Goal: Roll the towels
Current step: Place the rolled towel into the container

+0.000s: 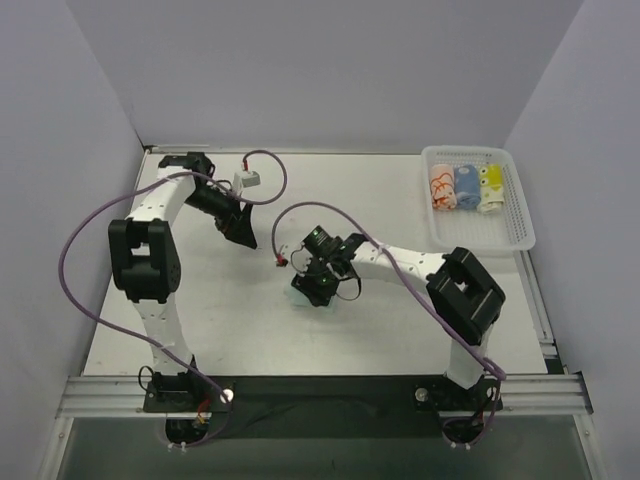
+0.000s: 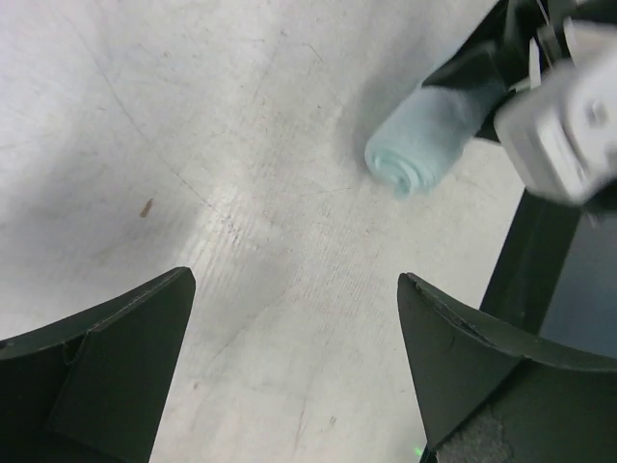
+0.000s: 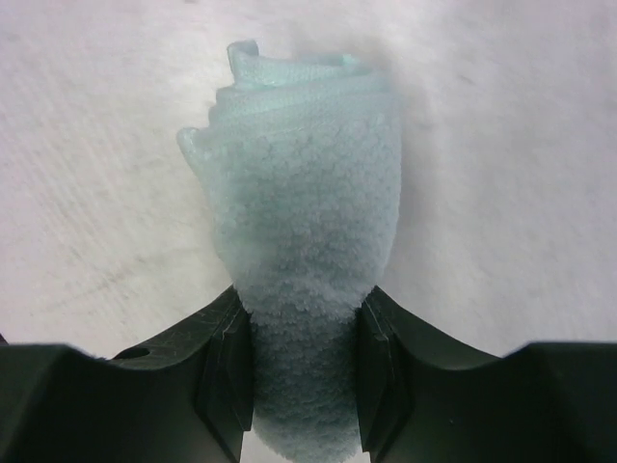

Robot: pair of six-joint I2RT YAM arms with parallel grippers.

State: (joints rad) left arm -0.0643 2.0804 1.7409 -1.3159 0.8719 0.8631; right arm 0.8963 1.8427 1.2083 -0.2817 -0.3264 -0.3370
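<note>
Left hand: fingers spread wide, above the table, left of centre.
Right hand: clamped on rolled mint towel, table centre.
Other towels: rolled, in basket, far right.

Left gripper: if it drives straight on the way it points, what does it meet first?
Probably bare table, framed between the open fingers of the left gripper. The rolled mint towel, clamped in the right gripper, sits right of that line; depth is unclear.
</note>
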